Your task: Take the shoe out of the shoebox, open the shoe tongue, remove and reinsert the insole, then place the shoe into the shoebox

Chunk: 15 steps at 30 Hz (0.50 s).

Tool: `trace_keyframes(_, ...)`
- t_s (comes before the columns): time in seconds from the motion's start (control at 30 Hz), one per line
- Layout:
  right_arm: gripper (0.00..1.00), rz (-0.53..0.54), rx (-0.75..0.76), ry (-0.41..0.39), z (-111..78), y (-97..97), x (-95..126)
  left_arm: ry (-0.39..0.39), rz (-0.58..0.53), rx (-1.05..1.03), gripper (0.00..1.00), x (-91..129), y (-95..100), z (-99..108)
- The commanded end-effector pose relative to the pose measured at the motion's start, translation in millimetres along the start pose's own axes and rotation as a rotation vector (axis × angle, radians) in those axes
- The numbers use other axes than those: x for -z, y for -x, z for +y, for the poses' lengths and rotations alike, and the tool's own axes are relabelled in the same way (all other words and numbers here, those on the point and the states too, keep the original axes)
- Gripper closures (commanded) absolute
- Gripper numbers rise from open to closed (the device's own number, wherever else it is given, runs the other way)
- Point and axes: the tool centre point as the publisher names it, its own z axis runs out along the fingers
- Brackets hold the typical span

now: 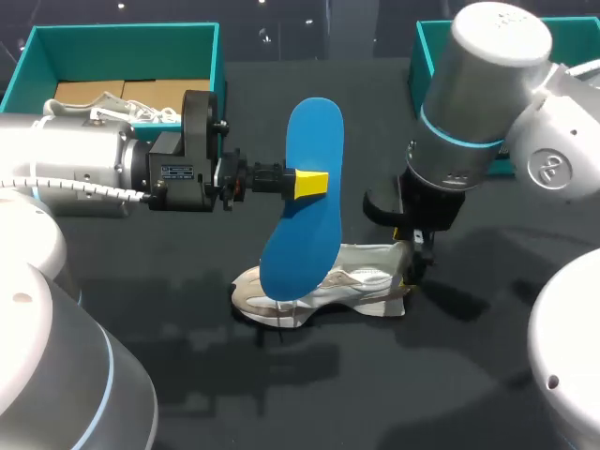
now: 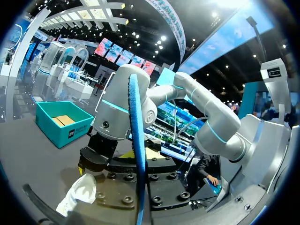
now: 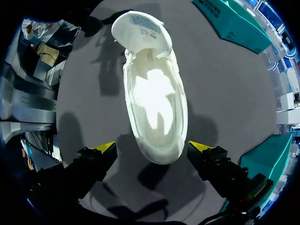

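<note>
My left gripper [image 1: 309, 184] is shut on the blue insole [image 1: 305, 202], holding it on edge in the air above the white shoe [image 1: 328, 286]. In the left wrist view the insole [image 2: 136, 136] runs up between that gripper's [image 2: 139, 157] yellow tips, with the shoe [image 2: 82, 194] below. The shoe [image 3: 152, 98] stands upright on the dark table, its tongue [image 3: 140, 30] folded forward and its inside bare. My right gripper [image 3: 152, 147] hangs open over the heel; its fingertips [image 3: 105, 147] stand either side, apart from the shoe. In the head view it [image 1: 412, 251] sits at the heel end.
An open teal shoebox [image 1: 122, 42] with brown paper and white cord inside stands at the back left. A second teal box [image 1: 427, 52] is at the back right, behind my right arm. Bare dark table lies in front of the shoe.
</note>
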Motion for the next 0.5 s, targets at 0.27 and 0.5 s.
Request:
trace_keyframes(0.27,0.00,-0.032,0.032,-0.149,26.9,6.6,17,-0.001,0.000,0.000,1.00,-2,0.8,0)
trace_keyframes(0.5,0.00,-0.050,0.066,-0.138,46.8,19.8,11,-0.001,0.000,0.000,1.00,-2,0.8,0)
